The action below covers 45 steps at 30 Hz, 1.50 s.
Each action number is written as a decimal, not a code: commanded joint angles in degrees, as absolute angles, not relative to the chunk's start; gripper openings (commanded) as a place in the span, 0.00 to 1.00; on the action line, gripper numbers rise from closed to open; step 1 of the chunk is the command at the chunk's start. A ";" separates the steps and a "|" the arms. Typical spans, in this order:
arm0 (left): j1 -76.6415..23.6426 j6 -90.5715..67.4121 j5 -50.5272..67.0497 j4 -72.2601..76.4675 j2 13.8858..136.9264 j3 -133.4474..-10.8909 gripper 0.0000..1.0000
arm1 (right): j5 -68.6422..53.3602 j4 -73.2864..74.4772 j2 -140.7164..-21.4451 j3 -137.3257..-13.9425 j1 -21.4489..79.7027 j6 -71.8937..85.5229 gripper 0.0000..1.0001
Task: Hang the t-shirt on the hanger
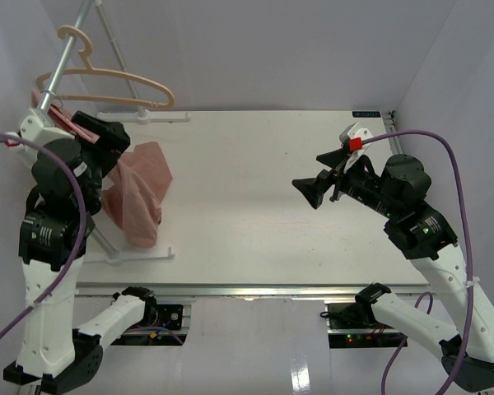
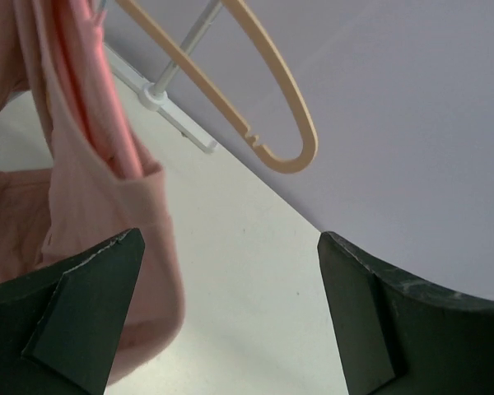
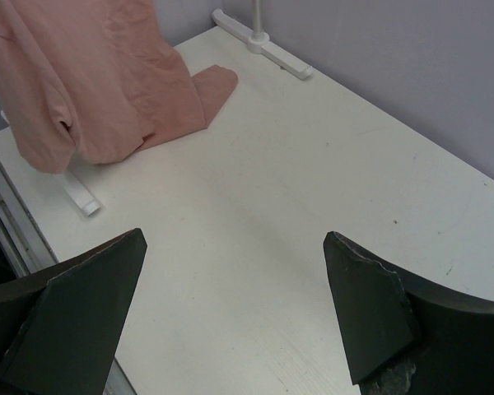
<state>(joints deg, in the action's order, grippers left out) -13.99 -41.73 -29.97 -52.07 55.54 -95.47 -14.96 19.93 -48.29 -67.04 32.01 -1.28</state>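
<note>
The dusty-pink t-shirt [image 1: 140,193] hangs at the table's left side, and its lower part rests on the table. It also shows in the right wrist view [image 3: 90,74] and the left wrist view [image 2: 90,206]. A brighter pink strip [image 2: 107,107], apparently the pink hanger, runs inside the shirt's top; a bit of it shows by the left arm [image 1: 64,118]. Its hook is on the rack's rod. My left gripper [image 1: 115,141] is open and empty right beside the hanging shirt [image 2: 230,304]. My right gripper [image 1: 317,191] is open and empty above the table's right half [image 3: 235,313].
A thicker beige hanger [image 1: 107,78] hangs on the metal rod [image 1: 70,49] of a white rack; it also shows in the left wrist view [image 2: 263,90]. The rack's white feet lie at the back [image 1: 144,118] and front [image 1: 140,255] left. White walls enclose the table.
</note>
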 commanded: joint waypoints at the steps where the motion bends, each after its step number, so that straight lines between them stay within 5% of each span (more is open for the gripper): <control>1: -13.80 -42.98 -25.49 -47.61 45.24 -87.46 0.98 | -15.48 18.19 -47.35 -66.60 32.36 -1.58 0.95; 5: -13.80 -42.98 -18.96 -45.90 43.20 -85.05 0.98 | -16.01 17.69 -47.12 -66.16 32.37 -1.27 0.95; 9: -13.80 -36.73 2.88 -32.60 45.71 -81.39 0.98 | -17.13 15.53 -46.76 -64.22 32.34 0.72 0.95; 15: -15.22 -33.52 23.06 -26.73 63.67 -90.27 0.98 | -16.78 15.12 -48.75 -62.68 32.43 2.96 0.96; 23: -37.48 -22.17 -4.50 -24.49 76.84 -91.72 0.98 | -9.55 10.39 -48.07 -57.17 32.55 8.60 0.90; 27: -44.09 -18.88 -14.17 -18.96 77.27 -81.29 0.98 | 0.34 9.49 -47.56 -53.00 32.61 12.39 0.90; 34: -46.57 -18.93 -15.29 -9.26 70.80 -60.66 0.98 | 10.43 11.69 -47.02 -49.08 32.61 18.73 0.90; 45: -56.42 -15.33 -14.57 7.81 55.69 -40.28 0.98 | 0.65 5.05 -45.03 -42.58 32.70 17.10 0.90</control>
<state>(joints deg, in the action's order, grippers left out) -56.33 -16.36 -15.48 -2.27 61.37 -44.65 3.18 10.24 -46.25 -43.20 32.42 16.96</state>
